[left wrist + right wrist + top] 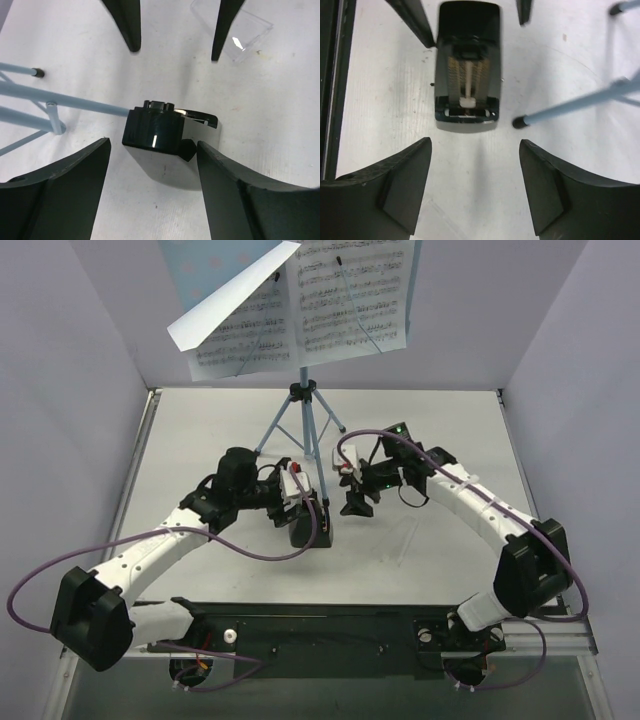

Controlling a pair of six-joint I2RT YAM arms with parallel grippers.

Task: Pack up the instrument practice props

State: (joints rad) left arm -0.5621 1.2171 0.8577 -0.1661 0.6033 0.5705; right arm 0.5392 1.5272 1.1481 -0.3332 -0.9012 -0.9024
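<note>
The small dark metronome (308,522) stands on the white table in front of the tripod (300,430). My left gripper (153,145) is open, and the metronome (157,131) sits just beyond its fingertips, untouched. From the other side my right gripper (475,142) is also open and empty, facing the metronome's (467,65) open front with its pendulum. The light-blue music stand (230,265) rises at the back, carrying white sheet-music pages (350,295), with one page (235,300) folded over. In the top view the left gripper (303,502) and right gripper (353,502) flank the metronome.
A clear plastic cover (240,32) lies flat on the table beyond the metronome, near the right arm's fingers (125,22). Thin tripod legs (60,97) run close by, and one foot (520,121) rests beside the metronome. Grey walls enclose the table on three sides.
</note>
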